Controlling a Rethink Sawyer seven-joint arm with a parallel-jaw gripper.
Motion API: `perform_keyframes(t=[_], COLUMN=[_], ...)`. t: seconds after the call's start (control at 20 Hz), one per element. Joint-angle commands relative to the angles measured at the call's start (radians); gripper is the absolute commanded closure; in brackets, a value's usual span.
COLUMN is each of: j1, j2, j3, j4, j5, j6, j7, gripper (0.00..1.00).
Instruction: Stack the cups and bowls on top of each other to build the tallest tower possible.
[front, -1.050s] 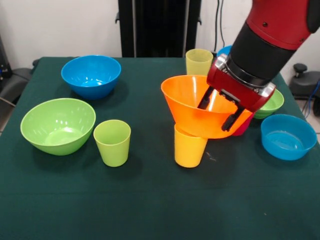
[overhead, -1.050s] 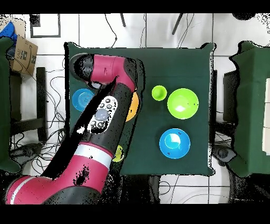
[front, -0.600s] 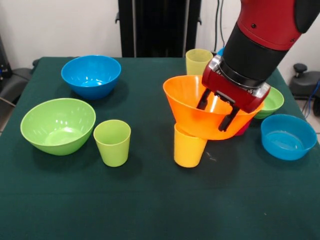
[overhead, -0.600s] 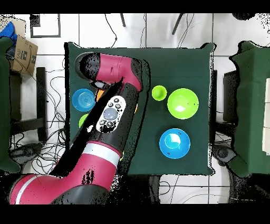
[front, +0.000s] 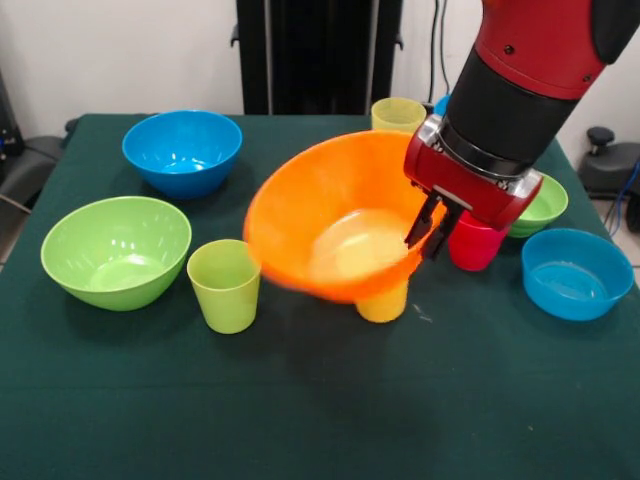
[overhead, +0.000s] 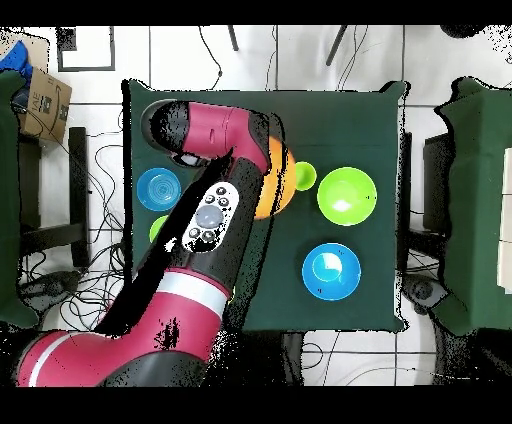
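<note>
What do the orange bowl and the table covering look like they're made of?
Orange bowl: probably glossy moulded plastic, with bright highlights inside and a thin, even rim. Table covering: apparently dark green matte cloth or felt, with no reflections and a soft, flat look.

Red and black arm (front: 545, 60) comes down from upper right in front view, forearm slanting toward lower left; black wrist band above red gripper housing; gripper (front: 432, 228) points down and slightly left; two dark fingers (front: 421, 222) close together, nearly touching, clamped on the rim of the orange bowl (front: 330, 225) just left of them; in overhead view arm (overhead: 200, 250) crosses the table's left part diagonally, bending at the far end; fingers hidden under wrist there
</note>
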Motion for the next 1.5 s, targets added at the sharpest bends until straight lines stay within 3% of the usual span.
perform_keyframes(t=[0.05, 0.8, 1.5], j1=[0.0, 0.03, 0.142], j2=[0.012, 0.014, 0.022], j3=[0.147, 0.13, -0.031], j4=[0.085, 0.088, 0.096], j5=[-0.053, -0.056, -0.15], j6=[-0.067, -0.052, 0.033], j7=[0.01, 0.061, 0.103], gripper=[1.0, 1.0, 1.0])
